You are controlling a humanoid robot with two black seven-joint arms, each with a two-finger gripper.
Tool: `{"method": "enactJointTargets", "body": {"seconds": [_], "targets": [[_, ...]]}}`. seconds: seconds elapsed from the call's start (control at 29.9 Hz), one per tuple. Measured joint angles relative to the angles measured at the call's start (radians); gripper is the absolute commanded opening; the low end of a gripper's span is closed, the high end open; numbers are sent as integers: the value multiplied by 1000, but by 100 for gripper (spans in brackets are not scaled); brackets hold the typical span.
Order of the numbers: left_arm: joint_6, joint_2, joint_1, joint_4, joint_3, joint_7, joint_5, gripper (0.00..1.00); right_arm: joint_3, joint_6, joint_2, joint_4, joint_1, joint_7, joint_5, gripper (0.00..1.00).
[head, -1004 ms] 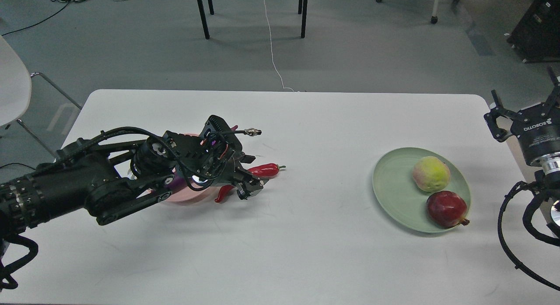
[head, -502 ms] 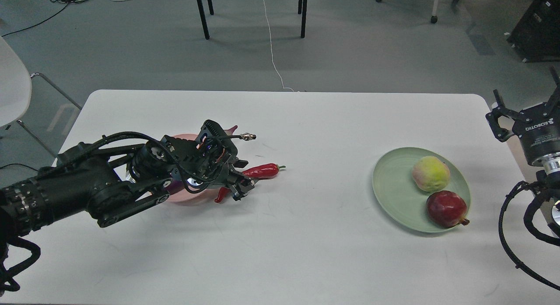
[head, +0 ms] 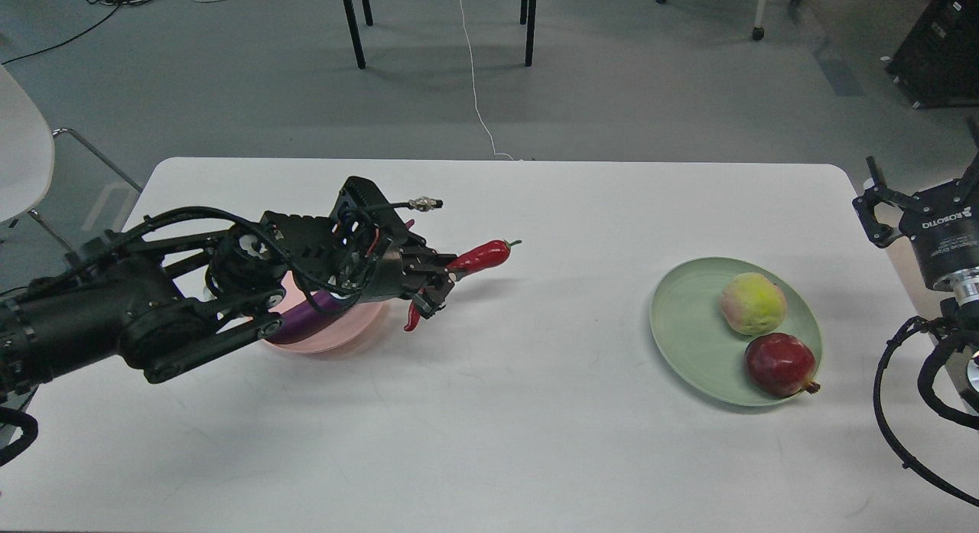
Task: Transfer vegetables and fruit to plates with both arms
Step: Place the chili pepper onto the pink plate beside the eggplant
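Glossy curved chili [head: 480, 257] — black claw [head: 437, 285]

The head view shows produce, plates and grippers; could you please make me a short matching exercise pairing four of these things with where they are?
Things:
1. chili pepper
2. eggplant
3. pomegranate
4. right gripper

Places:
A. on the green plate beside the peach
B. on the pink plate
C. held off the table in the left gripper
D. past the table's right edge, holding nothing

Pairs: 1-C, 2-B, 3-A, 4-D
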Motion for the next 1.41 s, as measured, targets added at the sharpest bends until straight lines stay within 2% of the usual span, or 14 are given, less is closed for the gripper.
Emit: {"method": "enactJointTargets", "body": {"seconds": [0.13,0.27,0.37,0.6,0.74,0.77,0.84,0.87,1.0,1.17,1.27,1.41], "targets": [[-1,150,-15,-42,-30,-11,-44,18,0,0,-4,-2,-4,0,0,97],[4,265,-17,-19,-26,-64,-68,17,0,0,-3,-2,-4,0,0,97],[7,285,-4,52,-12,-86,-67,18,0,0,3,1,-4,0,0,97],[81,234,67,189,16,-84,-64,20,1,0,3,2,-4,0,-1,97],[137,173,99,299,20,-85,-62,33,0,0,-5,2,-4,0,-1,97],[145,165,102,311,20,-87,-63,42,0,0,-6,2,-4,0,-1,97],[156,152,104,323,20,-87,-68,74,2,0,-7,2,-4,0,-1,97],[158,147,105,325,20,-88,-70,82,2,0,-7,2,-4,0,-1,97],[163,125,105,326,19,-90,-73,85,2,0,-7,3,-4,0,-1,97],[165,129,102,322,5,-95,-106,97,3,0,-7,5,-4,0,-1,97],[165,135,89,322,-18,-96,-253,98,4,0,-7,2,-4,0,-1,97],[162,140,56,322,-85,-94,-610,98,7,0,-8,-6,2,0,-3,98]]}}
